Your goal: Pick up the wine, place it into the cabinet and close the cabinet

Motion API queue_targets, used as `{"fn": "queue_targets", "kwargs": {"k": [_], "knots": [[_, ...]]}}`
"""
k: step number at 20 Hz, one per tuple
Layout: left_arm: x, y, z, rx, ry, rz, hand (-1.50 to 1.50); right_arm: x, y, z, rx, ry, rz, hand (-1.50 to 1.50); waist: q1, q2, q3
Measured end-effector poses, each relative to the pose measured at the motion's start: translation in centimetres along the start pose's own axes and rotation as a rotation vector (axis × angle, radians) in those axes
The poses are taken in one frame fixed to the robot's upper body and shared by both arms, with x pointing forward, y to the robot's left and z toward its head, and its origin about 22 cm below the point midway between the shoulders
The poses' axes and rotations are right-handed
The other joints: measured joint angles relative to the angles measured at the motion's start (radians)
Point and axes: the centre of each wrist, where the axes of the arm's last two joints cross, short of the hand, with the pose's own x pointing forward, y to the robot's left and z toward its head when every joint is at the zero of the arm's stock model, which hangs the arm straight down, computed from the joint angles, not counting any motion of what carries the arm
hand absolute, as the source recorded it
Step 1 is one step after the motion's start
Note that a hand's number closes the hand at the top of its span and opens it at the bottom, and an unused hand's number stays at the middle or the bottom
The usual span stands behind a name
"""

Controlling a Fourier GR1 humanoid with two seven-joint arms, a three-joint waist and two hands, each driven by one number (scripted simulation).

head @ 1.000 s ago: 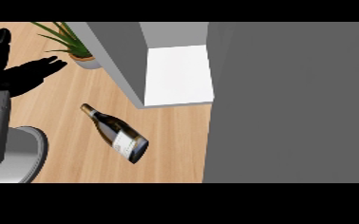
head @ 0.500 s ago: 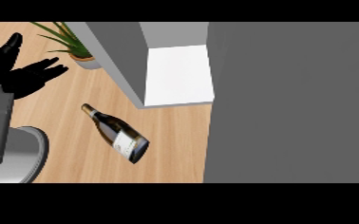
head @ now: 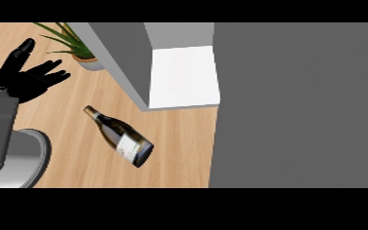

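The wine bottle (head: 120, 136) lies on the counter (head: 72, 126) below the open cabinet (head: 155, 63), left hand (head: 28, 78) spread nearby.

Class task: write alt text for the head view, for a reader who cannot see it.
A wine bottle lies on its side on a wooden counter, neck pointing up-left, just below an open white-floored cabinet. The left hand shows open at the left edge, holding nothing. A potted plant stands behind it.
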Motion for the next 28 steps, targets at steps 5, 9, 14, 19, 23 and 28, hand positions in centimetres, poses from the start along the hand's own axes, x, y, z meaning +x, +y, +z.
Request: {"fn": "queue_targets", "kwargs": {"k": [5, 9, 14, 19, 23, 28], "knots": [[-0.2, 0.0, -0.2, 0.037, 0.004, -0.048, -1.5, 0.0, 0.1, 0.0, -0.006, -0.004, -0.001, -1.5, 0.003, 0.0, 0.001], [-0.4, 0.0, -0.4, 0.041, 0.018, -0.09, -1.5, 0.0, 0.1, -0.1, -0.008, -0.006, 0.006, -1.5, 0.008, 0.002, 0.002], [-1.0, 0.4, -0.9, 0.063, 0.046, -0.108, -1.5, 0.0, 0.1, -0.1, -0.02, -0.013, 0.006, -1.5, 0.013, 0.001, 0.003], [-2.2, 1.8, -1.8, 0.083, 0.085, -0.102, -1.5, 0.1, 0.3, 0.0, -0.023, -0.006, 0.003, -1.5, 0.02, -0.001, -0.002], [-3.7, 4.1, -2.7, 0.082, 0.128, -0.081, -1.5, 0.1, 0.4, 0.0, -0.017, 0.002, 0.0, -1.5, 0.024, -0.001, -0.008], [-6.2, 8.2, -3.8, 0.101, 0.172, -0.006, -1.5, 0.2, 0.1, 0.1, -0.032, 0.012, 0.013, -1.5, 0.031, 0.004, -0.021]]}}
